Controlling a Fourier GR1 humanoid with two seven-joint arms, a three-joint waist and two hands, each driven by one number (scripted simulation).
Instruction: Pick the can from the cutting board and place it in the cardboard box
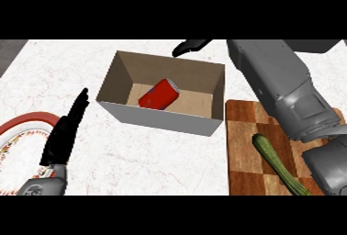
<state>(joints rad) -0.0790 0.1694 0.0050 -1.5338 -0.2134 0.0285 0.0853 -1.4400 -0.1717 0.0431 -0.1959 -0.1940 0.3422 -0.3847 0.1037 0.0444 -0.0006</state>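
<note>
Red stands out inside your cardboard box [163, 120]: the can [159, 95] lies tilted on its floor. Your right robot hand [190, 46] sits past the box's far wall, released, fingers relaxed and holding nothing. Your left robot hand [65, 131] rests straight-fingered on the marble desk [156, 160] by a red-rimmed plate [24, 120]. A cucumber [277, 161] lies on the cutting board [245, 137].
</note>
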